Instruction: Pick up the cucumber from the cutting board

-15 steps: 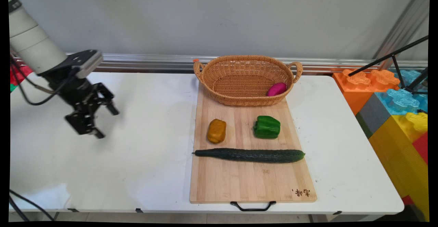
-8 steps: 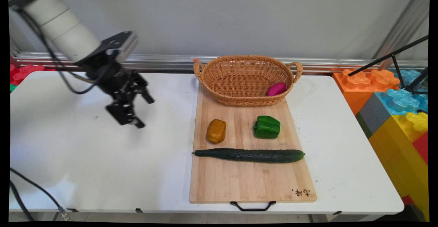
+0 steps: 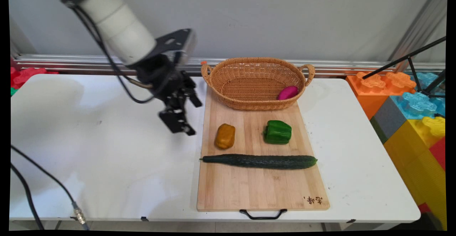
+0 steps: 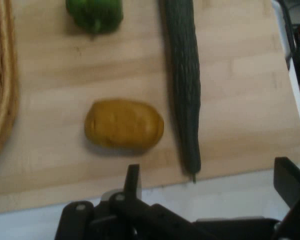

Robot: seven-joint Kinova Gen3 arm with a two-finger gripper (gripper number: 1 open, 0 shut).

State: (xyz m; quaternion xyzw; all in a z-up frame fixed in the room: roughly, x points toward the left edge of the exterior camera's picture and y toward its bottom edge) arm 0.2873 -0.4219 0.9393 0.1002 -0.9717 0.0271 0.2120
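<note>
Swinging in from the tabletop's left side, the arm has carried its gripper point(image 3: 192, 118) up to the left edge of the cutting board point(image 3: 262, 189), where it hangs above the white tabletop point(image 3: 107, 157) with its fingers spread wide and nothing between them. Nothing on the board has shifted meanwhile. Nearest to it is the yellow-brown potato point(image 3: 225, 136), lying near the board's left edge; in the hand view the potato point(image 4: 124, 124) sits just ahead of the open fingers. A long cucumber point(image 3: 259, 161) lies across the board just nearward of the potato, close but apart from it. A green pepper point(image 3: 278, 132) sits toward the board's right edge. At the board's far end stands a wicker basket point(image 3: 249, 102) with a magenta piece point(image 3: 288, 92) inside, at its right end. From where I stand, any descent on the potato should straddle its short width and keep the near finger clear of the cucumber.
</note>
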